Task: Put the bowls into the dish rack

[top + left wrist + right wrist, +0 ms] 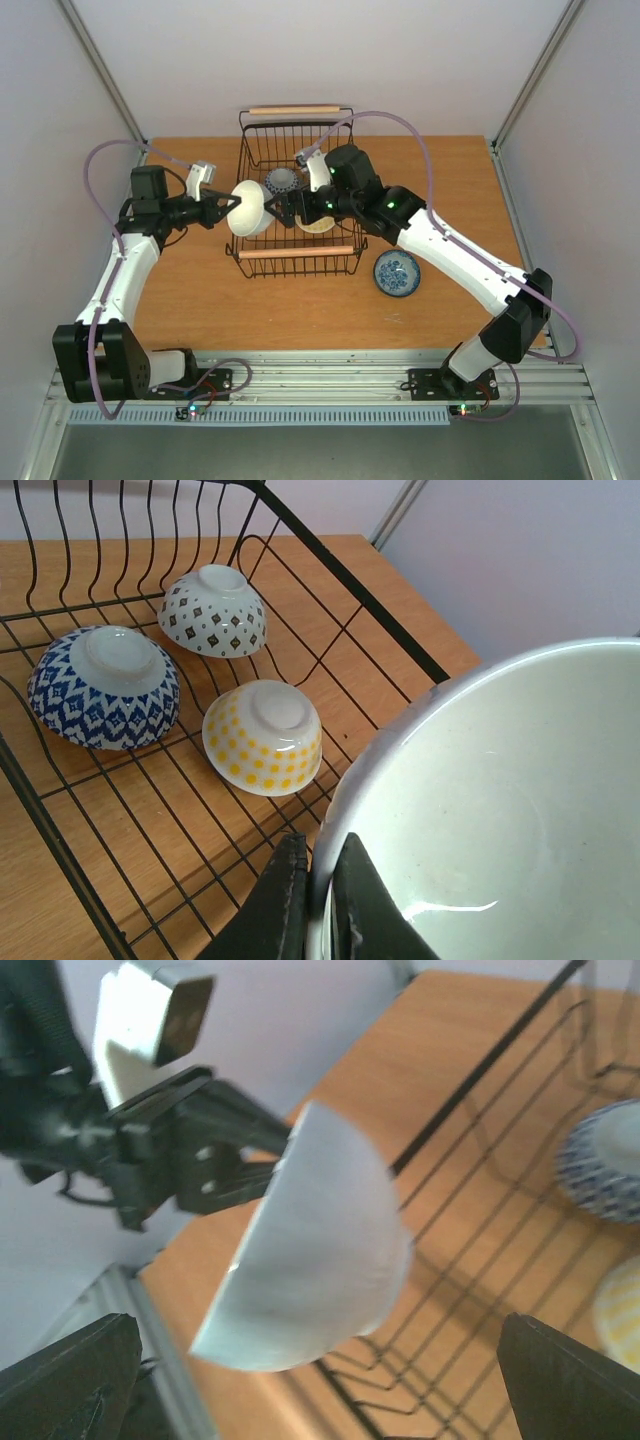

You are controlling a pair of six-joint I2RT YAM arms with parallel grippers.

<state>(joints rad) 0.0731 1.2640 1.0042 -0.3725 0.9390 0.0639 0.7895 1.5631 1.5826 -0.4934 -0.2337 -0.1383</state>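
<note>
My fingertips occupy the lower left and lower right corners; my right gripper stands spread wide, gripping nothing; at frame centre a pale bowl hangs tilted on its side, blurred; the left gripper, upper left, pinches its rim; right of centre runs the dish rack on the wooden table; a blue-patterned bowl and a yellowish bowl sit at the right edge.

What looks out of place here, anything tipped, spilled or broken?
Nothing looks spilled or broken. Two things stand out: a blue bowl sits alone on the table, right of the dish rack. The left gripper holds a pale bowl by its rim, tipped on its side at the rack's left edge.
</note>
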